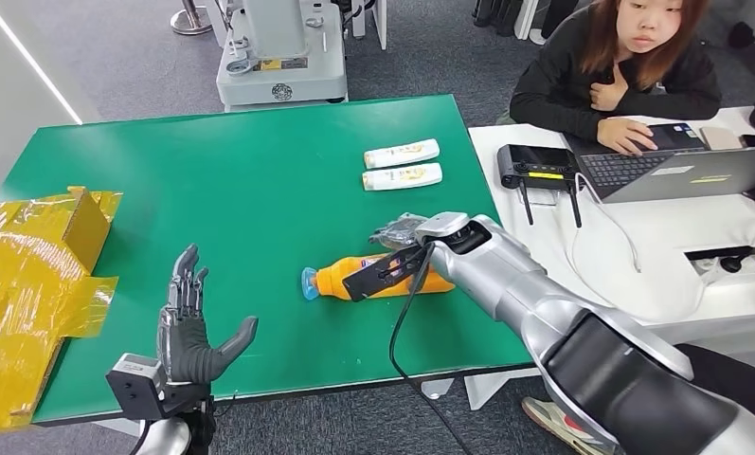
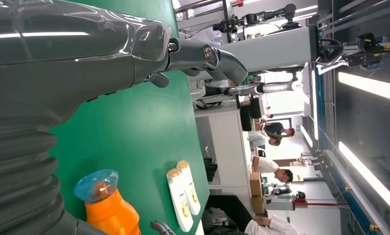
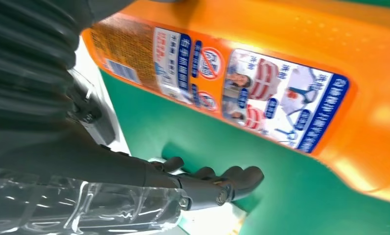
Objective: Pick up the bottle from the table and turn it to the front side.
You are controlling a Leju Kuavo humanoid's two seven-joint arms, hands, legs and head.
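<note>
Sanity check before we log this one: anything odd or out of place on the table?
Mostly normal. The orange bottle lies on its side with the back label showing. The yellow-taped cardboard box looks crumpled and overhangs the green table's edge.

orange bottle [image 1: 373, 279] partly hidden behind right hand [image 1: 402, 248]

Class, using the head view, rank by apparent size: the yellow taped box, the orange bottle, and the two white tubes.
1. Yellow taped box, largest.
2. Orange bottle, partly hidden by the right hand.
3. The two white tubes look alike, so no ranking between them.
</note>
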